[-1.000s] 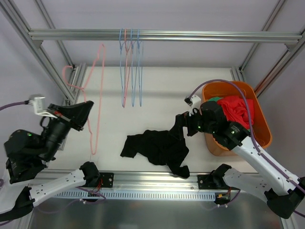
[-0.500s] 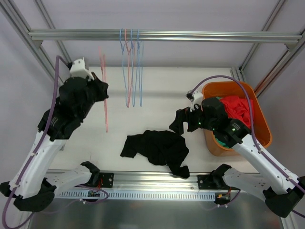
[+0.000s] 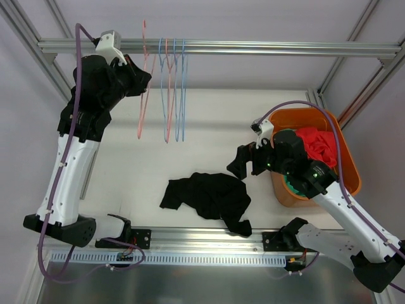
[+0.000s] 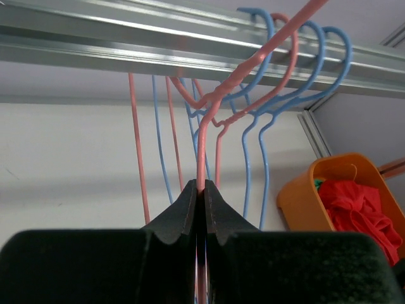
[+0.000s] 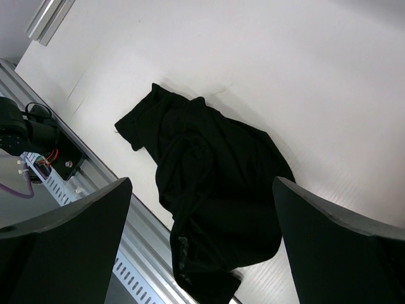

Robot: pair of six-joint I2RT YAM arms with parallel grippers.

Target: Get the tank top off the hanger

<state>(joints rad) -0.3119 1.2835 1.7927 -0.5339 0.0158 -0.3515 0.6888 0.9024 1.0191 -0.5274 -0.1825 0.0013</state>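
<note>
The black tank top [image 3: 209, 193] lies crumpled on the white table, off any hanger; it also fills the middle of the right wrist view [image 5: 209, 145]. My left gripper [image 3: 143, 71] is raised to the overhead rail [image 3: 266, 47] and shut on the wire of a bare pink hanger [image 3: 143, 107]. In the left wrist view the jaws [image 4: 204, 190] pinch that pink hanger [image 4: 204, 145] just below its neck, and its hook slants up across the rail. My right gripper [image 3: 247, 163] hovers open just right of the tank top, its jaws [image 5: 199, 190] wide apart with nothing between them.
Several blue and pink empty hangers [image 3: 174, 88] hang from the rail just right of the held one. An orange basket [image 3: 345, 183] with red cloth [image 3: 316, 142] stands at the right. Aluminium frame posts flank the table.
My left arm has moved level across to the rail, carrying the pink hanger with it. My right gripper has drawn slightly back from the tank top.
</note>
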